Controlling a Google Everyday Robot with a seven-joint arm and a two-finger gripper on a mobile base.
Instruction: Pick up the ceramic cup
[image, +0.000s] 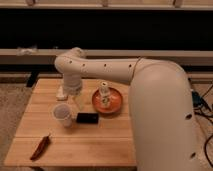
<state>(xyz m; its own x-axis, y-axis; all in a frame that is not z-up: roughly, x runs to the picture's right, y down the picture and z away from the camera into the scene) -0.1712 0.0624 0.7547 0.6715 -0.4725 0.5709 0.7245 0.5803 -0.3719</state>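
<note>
Here, the white ceramic cup (62, 114) stands just beside the end effector (78, 102).

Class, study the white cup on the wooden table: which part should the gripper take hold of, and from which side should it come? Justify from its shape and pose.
Probably the rim wall of the cup, from above. It stands upright, mouth open, with no handle. The gripper hangs pointing down just behind it, and a black object lies close beside it, crowding a sideways approach.

jaws beside matt white ceramic cup (62, 114), on smooth pale wood table (75, 146)
</note>
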